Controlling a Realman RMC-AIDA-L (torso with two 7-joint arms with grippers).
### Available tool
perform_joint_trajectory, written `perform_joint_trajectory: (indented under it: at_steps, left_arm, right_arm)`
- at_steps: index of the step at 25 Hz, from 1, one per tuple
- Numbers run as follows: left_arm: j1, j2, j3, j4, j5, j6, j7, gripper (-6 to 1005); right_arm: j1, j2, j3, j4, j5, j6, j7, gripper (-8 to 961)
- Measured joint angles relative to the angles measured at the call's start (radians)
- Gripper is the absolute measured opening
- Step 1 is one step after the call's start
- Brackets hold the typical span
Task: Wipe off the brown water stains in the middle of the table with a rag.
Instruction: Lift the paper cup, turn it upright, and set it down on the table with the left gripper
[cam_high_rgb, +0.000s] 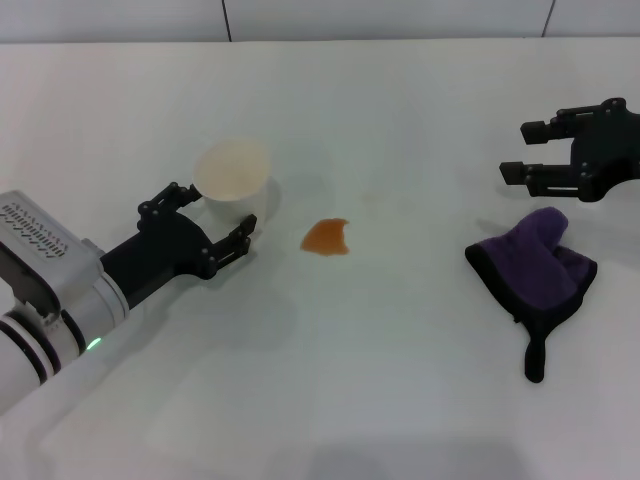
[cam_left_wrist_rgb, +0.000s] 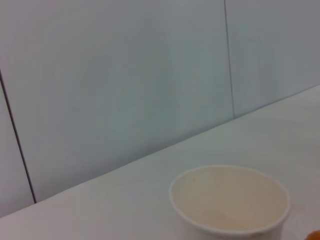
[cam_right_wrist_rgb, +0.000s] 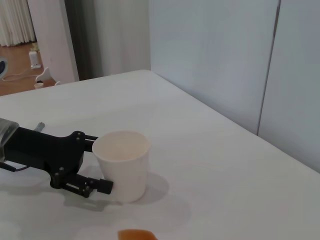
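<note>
The brown water stains (cam_high_rgb: 327, 237) form one small orange patch in the middle of the white table (cam_high_rgb: 400, 390); an edge of the patch also shows in the right wrist view (cam_right_wrist_rgb: 137, 234). The dark purple rag (cam_high_rgb: 535, 262) lies bunched at the right, its black loop tab pointing toward the near edge. My right gripper (cam_high_rgb: 520, 150) hovers open just behind the rag, apart from it. My left gripper (cam_high_rgb: 212, 222) is open at the left of the stain, its fingers (cam_right_wrist_rgb: 92, 184) reaching to either side of a white cup's base.
A white paper cup (cam_high_rgb: 232, 176) stands upright left of the stain, seen close in the left wrist view (cam_left_wrist_rgb: 230, 202) and in the right wrist view (cam_right_wrist_rgb: 122, 162). Grey wall panels (cam_left_wrist_rgb: 125, 75) rise behind the table's far edge.
</note>
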Motion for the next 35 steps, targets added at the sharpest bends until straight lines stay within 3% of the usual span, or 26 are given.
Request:
perform_joint_trajectory:
  at_steps: [10,35]
  left_arm:
    - [-0.002,0.001,0.003,0.002,0.001,0.0,-0.008,889]
    - [0.02,0.006,0.007,-0.035,-0.034,0.038,-0.038,882]
  right_arm:
    - [0.002,-0.002,0.002,-0.006,0.0,0.001,0.0,560]
    - [0.01,-0.001,0.005,-0.008,-0.01,0.012,0.002,559]
